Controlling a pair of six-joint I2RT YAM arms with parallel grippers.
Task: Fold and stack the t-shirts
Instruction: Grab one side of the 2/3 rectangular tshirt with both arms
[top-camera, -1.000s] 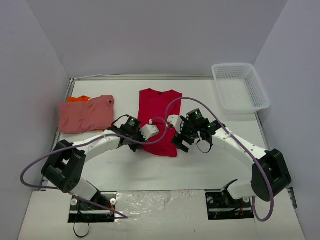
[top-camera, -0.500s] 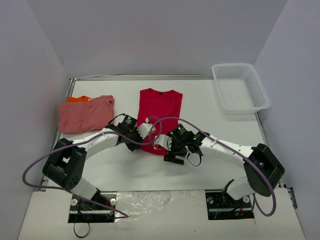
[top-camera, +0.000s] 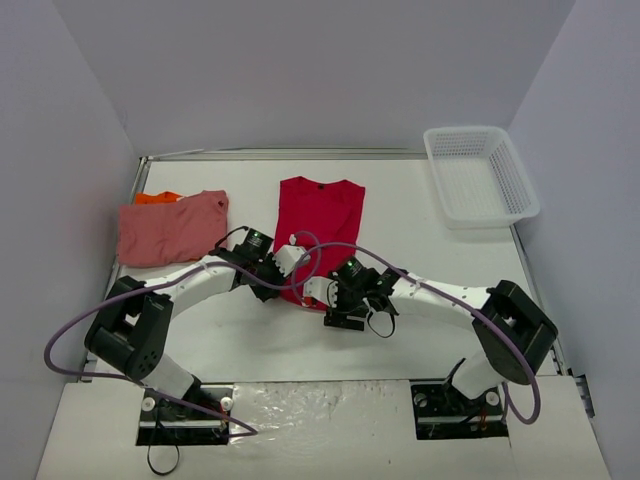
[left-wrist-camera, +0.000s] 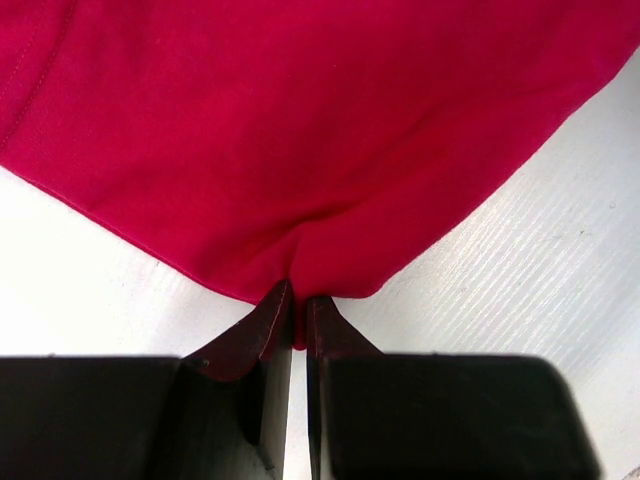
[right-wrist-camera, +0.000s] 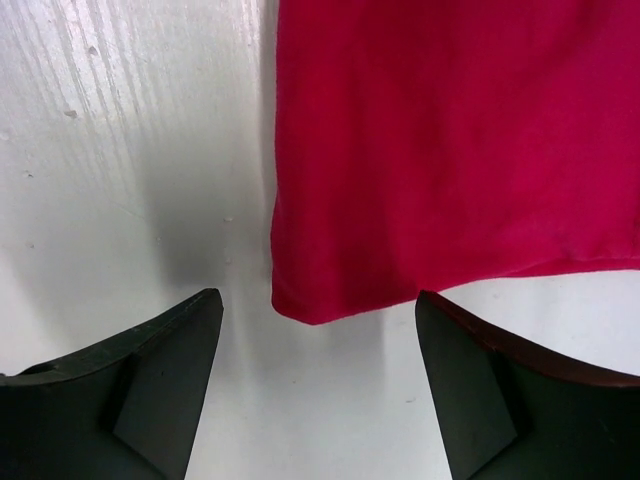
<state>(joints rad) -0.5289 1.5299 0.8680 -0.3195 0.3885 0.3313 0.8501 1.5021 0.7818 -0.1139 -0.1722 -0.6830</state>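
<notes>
Left gripper (left-wrist-camera: 298, 318): I see its jaws pinched shut on the near hem of the red t-shirt (top-camera: 322, 215).
Right gripper (right-wrist-camera: 318, 305): jaws wide, straddling a hem corner, gripping nothing.
Red t-shirt: flat mid-tabletop (top-camera: 420, 250), collar toward 12 o'clock.
Salmon pink t-shirt (top-camera: 170, 228): folded at 10 o'clock, over the orange t-shirt (top-camera: 158, 198).

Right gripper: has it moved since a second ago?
Yes. The right gripper has swung left, farther from the white basket, and now sits open at the red shirt's near edge.
</notes>
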